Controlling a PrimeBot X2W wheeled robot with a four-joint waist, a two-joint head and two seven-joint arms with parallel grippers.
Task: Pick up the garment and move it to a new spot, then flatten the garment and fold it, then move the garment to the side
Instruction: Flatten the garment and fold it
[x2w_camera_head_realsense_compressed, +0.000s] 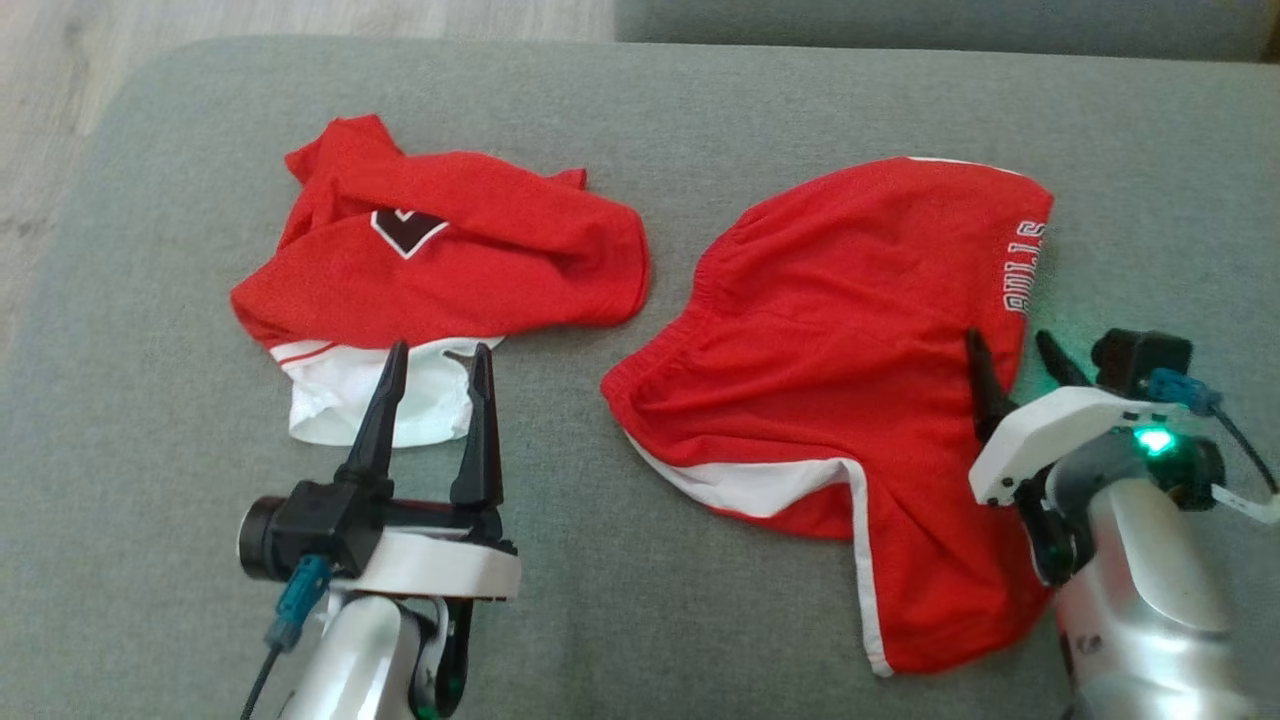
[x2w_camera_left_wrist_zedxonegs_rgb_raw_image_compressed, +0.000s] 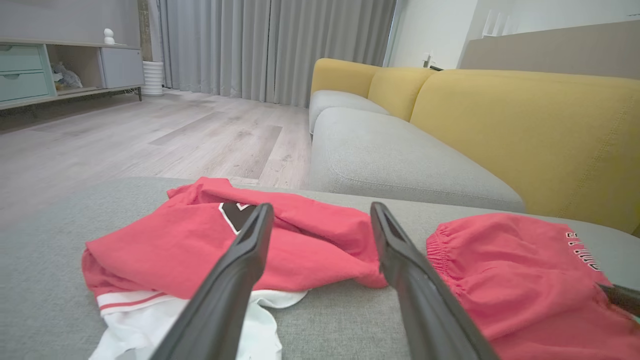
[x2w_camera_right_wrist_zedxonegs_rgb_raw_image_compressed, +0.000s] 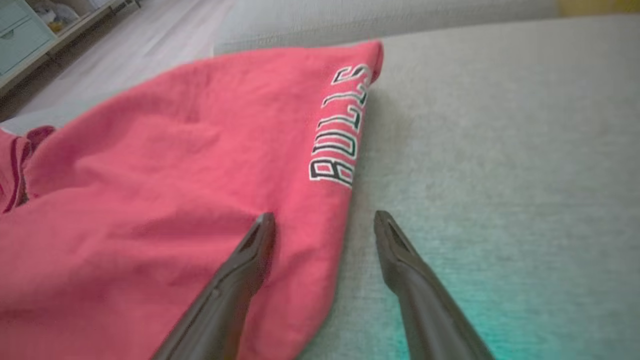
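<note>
Partly hidden by its wrist, right pincer (x2w_camera_head_realsense_compressed: 1010, 345) gapes empty above shorts (x2w_camera_head_realsense_compressed: 850, 300); left pincer (x2w_camera_head_realsense_compressed: 440, 352) gapes empty.

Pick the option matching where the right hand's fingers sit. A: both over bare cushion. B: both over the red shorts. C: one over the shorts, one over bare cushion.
C: the open right hand straddles the lettered edge of the red shorts, one finger over fabric, the other over the grey cushion.

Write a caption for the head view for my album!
Left gripper and right gripper, both open, near crumpled red garment and Bulls shorts.
</note>
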